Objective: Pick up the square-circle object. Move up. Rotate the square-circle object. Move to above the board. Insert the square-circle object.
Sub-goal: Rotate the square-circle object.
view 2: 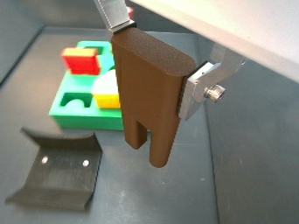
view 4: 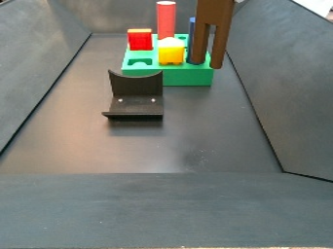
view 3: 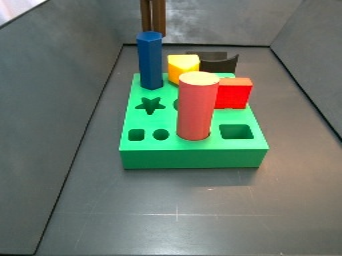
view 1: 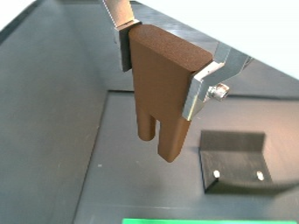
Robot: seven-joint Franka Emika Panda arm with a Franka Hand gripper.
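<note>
Wrist views: end effector [view 1: 170, 63] pinching the square-circle object [view 1: 160, 96] across its width, silver fingers [view 1: 201, 89] on either narrow edge near the solid end. Prongs hang free at the far end, off the tabletop [view 1: 52, 122]. The fixture [view 1: 237, 159] stands on the floor beyond the prongs; a sliver of the green board [view 1: 198, 220] shows at the frame edge past it. In a wrist view the end effector [view 2: 158, 61] and square-circle object [view 2: 146, 92] sit in front of the board [view 2: 73, 109], which carries a red block [view 2: 79, 60] and a yellow block [view 2: 107, 98]; the fixture [view 2: 61, 171] lies nearer the camera than the board.

Side views: board [view 3: 187, 148] central on the tabletop [view 3: 174, 215], with star, circle and square holes open in its top. Blue peg [view 3: 150, 60] and pink-red cylinder [view 3: 197, 106] stand upright in it; red block [view 3: 235, 93] and yellow block [view 3: 183, 66] also on it. Square-circle object [view 3: 154, 16] hangs behind the board, mostly cut off by the frame. In a side view the square-circle object [view 4: 216, 31] is upright just beside the board [view 4: 169, 74], at its edge next to the blue peg [view 4: 193, 41], with the fixture [view 4: 134, 94] in front of the board. End effector itself out of frame here.
</note>
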